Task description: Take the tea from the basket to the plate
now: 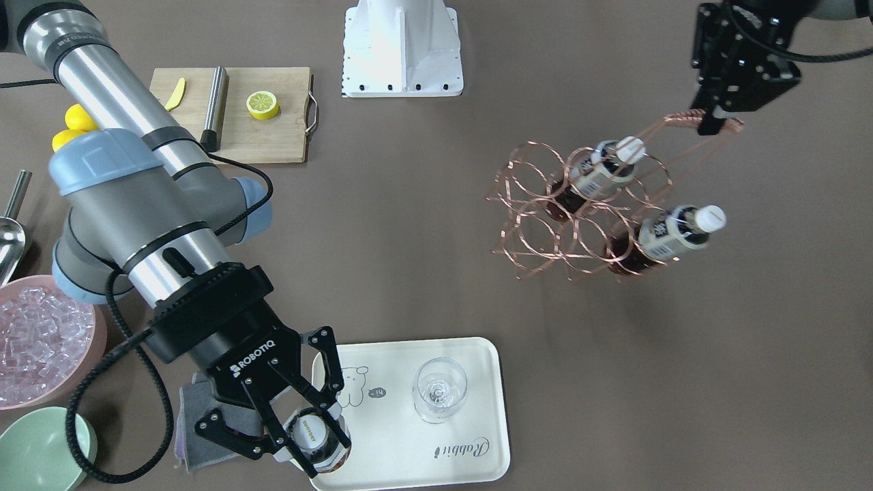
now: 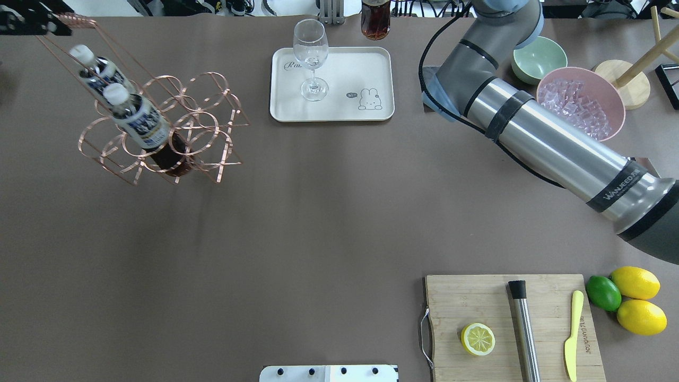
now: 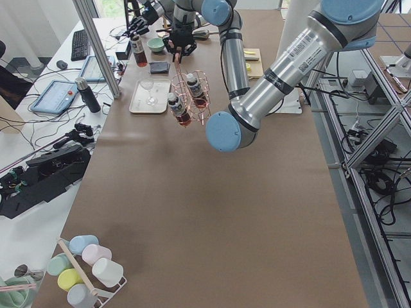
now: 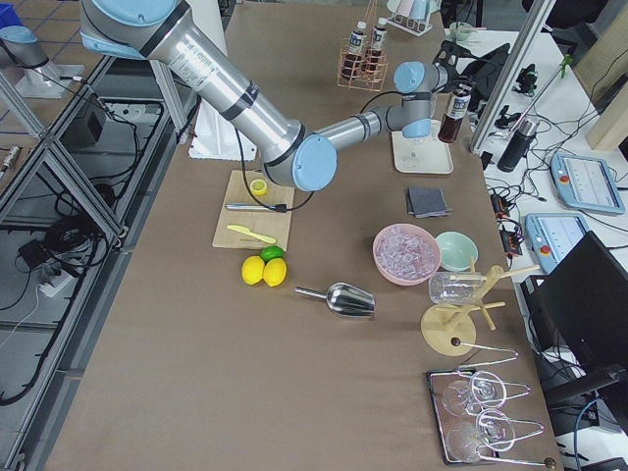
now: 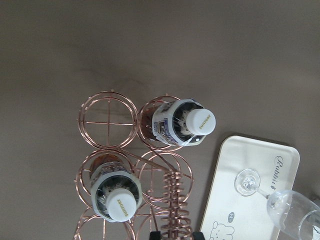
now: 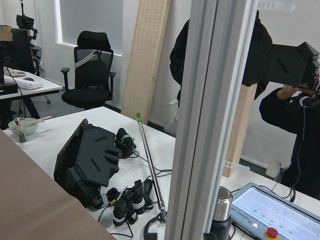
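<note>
My right gripper [image 1: 324,453] is shut on a tea bottle [image 1: 310,433] with a white cap, holding it upright over the near corner of the cream plate [image 1: 436,470]. The bottle does not touch the plate. In the overhead view this bottle [image 2: 375,21] sits just past the plate's [image 2: 339,109] far edge. My left gripper [image 1: 713,121] is shut on the coiled handle of the copper wire basket [image 1: 576,218], which hangs tilted with two tea bottles [image 1: 603,170] [image 1: 672,232] in its rings. The left wrist view shows both bottles [image 5: 182,122] [image 5: 117,192] from above.
A stemmed glass [image 1: 440,389] stands on the plate. A pink bowl of ice [image 1: 41,341], a green bowl [image 1: 34,453] and a grey cloth [image 1: 191,416] lie by the right arm. A cutting board [image 1: 273,129] holds a lemon half, a metal rod and a yellow knife.
</note>
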